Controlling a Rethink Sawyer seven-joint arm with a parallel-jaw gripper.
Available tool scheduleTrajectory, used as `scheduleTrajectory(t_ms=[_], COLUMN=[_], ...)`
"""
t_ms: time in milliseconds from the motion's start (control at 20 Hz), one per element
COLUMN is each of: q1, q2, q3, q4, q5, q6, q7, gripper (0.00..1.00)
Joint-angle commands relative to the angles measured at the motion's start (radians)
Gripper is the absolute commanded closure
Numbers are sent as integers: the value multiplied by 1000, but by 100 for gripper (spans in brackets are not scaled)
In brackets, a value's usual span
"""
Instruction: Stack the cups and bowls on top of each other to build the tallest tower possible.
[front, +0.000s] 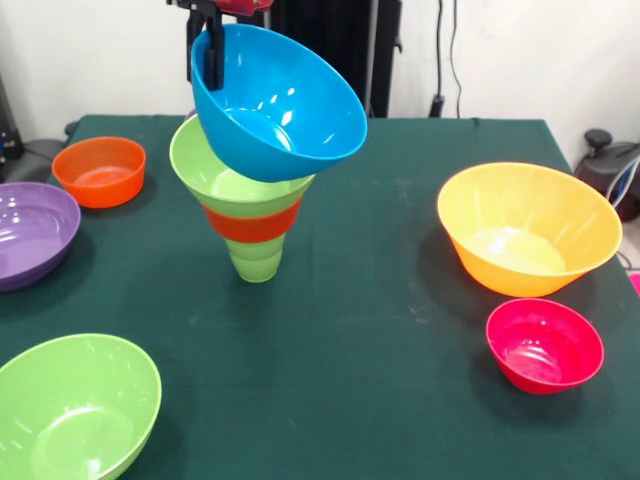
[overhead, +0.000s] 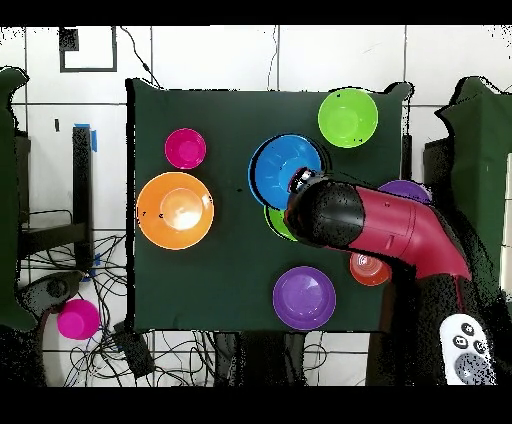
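So the gripper (front: 207, 45) is coming in from the top of the front view and its black fingers (front: 213, 60) are pinching the rim of the blue bowl (front: 278, 100), one finger inside and one outside as far as I can tell. The bowl is hanging tilted, mouth tipping toward the camera, and it's over the top of the tower (front: 247, 205), off to one side; can't tell for sure if its underside is resting there, just touching or still clear of it.

The tower is standing roughly mid-table, a bit toward the robot's edge: light-green cup (front: 256, 260) at the bottom, an orange-red bowl (front: 252, 222) band above that, then a lime-green bowl (front: 215, 170) flaring out on top.

Everything else is sitting apart from it on the green table (front: 380, 380). Front view again: large orange bowl (front: 528, 230) and small pink-red bowl (front: 545, 345) toward the right edge, another orange-red bowl (front: 99, 171) and a purple bowl (front: 32, 233) by the left edge, second lime-green bowl (front: 72, 408) at the near left corner. Overhead, the red arm (overhead: 385, 228) is covering part of the tower, and a second purple bowl (overhead: 304, 297) is showing near the robot's edge.
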Motion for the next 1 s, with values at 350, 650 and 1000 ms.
scheduleTrajectory(t_ms=[350,650,1000], q1=[4,2,-1], q2=[49,56,64], q3=[82,86,93], q4=[76,71,63], q5=[-54,-52,-53], q6=[-33,-34,-33], q7=[-63,-65,-74], gripper=[100,100,100])
